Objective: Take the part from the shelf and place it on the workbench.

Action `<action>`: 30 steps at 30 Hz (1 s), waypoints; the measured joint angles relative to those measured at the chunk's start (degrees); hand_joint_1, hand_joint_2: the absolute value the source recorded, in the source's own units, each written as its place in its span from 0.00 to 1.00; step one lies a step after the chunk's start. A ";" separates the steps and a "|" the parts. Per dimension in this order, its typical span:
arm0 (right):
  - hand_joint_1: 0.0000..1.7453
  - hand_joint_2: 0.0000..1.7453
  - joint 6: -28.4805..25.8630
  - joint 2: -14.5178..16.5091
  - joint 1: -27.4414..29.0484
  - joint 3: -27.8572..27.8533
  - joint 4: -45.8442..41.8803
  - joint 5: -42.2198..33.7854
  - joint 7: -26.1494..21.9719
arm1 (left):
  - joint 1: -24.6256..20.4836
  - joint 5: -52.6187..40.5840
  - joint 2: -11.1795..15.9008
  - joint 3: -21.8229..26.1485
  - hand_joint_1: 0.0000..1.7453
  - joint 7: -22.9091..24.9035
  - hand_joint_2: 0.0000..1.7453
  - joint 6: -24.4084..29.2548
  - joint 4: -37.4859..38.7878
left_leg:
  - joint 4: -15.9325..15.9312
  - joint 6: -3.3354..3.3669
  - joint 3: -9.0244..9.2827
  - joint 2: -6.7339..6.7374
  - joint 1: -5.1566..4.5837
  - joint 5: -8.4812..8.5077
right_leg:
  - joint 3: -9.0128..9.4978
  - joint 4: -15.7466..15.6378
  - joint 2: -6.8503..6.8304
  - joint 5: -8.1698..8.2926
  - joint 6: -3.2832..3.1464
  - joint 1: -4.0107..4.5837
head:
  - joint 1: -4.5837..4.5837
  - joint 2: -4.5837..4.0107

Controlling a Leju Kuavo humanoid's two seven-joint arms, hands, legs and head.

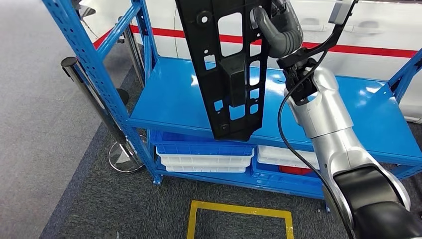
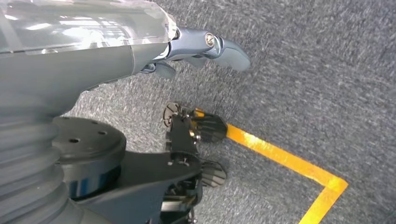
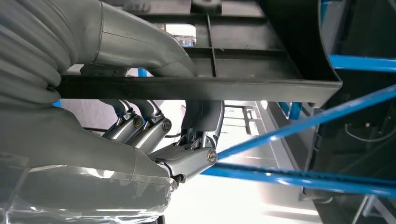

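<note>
A long black plastic part (image 1: 226, 64) with cut-out windows hangs upright in front of the blue shelf (image 1: 169, 107), its lower end just above the shelf board's front edge. My right hand (image 1: 278, 27) grips it near the top, thumb hooked through an opening. In the right wrist view the thumb and fingers (image 3: 154, 130) clamp the part's ribbed wall (image 3: 243, 60). My left hand (image 2: 205, 46) hangs down over the grey carpet, fingers loosely extended and holding nothing.
Blue and white bins (image 1: 204, 152) sit under the shelf board. A blue slanted upright (image 1: 89, 64) and a chrome post with a round base (image 1: 122, 154) stand at the left. A yellow floor marking (image 1: 239, 211) lies on the carpet in front.
</note>
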 joint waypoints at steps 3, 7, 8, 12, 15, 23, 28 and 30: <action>1.00 1.00 0.03 -0.61 0.11 0.15 0.00 -0.07 -0.20 | -0.08 -0.04 -0.09 -0.21 0.00 0.03 1.00 -0.10 0.02 | -0.75 0.95 -0.50 0.13 0.28 1.30 | -1.06 1.99 0.03 -2.11 1.00 -0.25 | 0.01 0.00; 1.00 1.00 0.03 -1.13 0.26 0.26 0.00 -0.09 -0.50 | -0.28 -0.09 -0.17 -0.47 0.00 0.07 1.00 -0.49 0.02 | -0.91 1.44 -1.51 0.20 0.31 2.21 | -4.29 10.71 0.05 -8.43 1.62 -0.57 | 0.01 0.00; 1.00 1.00 0.03 -1.14 0.26 0.26 0.00 -0.09 -0.50 | -0.28 -0.09 -0.18 -0.48 0.00 0.07 1.00 -0.49 0.02 | -0.91 1.44 -1.52 0.20 0.31 2.22 | -4.32 10.78 0.05 -8.46 1.62 -0.57 | 0.01 0.00; 1.00 1.00 0.03 -1.14 0.26 0.26 0.00 -0.09 -0.50 | -0.28 -0.09 -0.18 -0.48 0.00 0.07 1.00 -0.49 0.02 | -0.91 1.44 -1.53 0.20 0.31 2.22 | -4.34 10.85 0.05 -8.50 1.63 -0.57 | 0.01 0.00; 1.00 1.00 0.02 -1.23 0.43 0.33 0.01 -0.09 -0.52 | -0.27 -0.10 -0.17 -0.50 0.00 0.08 1.00 -0.53 0.02 | -0.88 1.44 -1.84 0.20 0.31 2.44 | -5.09 13.22 0.05 -9.48 1.75 -0.60 | 0.01 0.00; 1.00 1.00 0.54 -1.47 0.25 0.87 0.21 -0.25 -1.03 | -0.10 0.45 -0.23 -0.55 0.00 0.10 1.00 -0.98 0.04 | 3.09 -0.82 -5.74 0.08 0.37 1.27 | 3.85 0.25 -0.03 -3.75 -0.27 -0.63 | 0.02 -0.01; 1.00 1.00 1.24 -1.44 -0.03 1.68 0.78 -0.73 -1.26 | 0.09 0.92 -0.22 -0.55 0.00 0.06 1.00 -0.99 0.04 | 14.26 -1.87 -7.44 0.07 0.52 -4.94 | 1.41 -0.62 -0.30 -1.33 -1.74 -0.22 | 0.01 0.00; 1.00 1.00 1.28 -1.44 -0.05 1.89 0.80 -0.85 -1.25 | 0.11 1.11 -0.21 -0.55 0.00 0.08 1.00 -0.99 0.04 | 7.56 -1.36 -2.61 0.07 0.45 -2.53 | 0.57 -0.27 -0.32 -0.86 -1.53 -0.11 | 0.01 0.00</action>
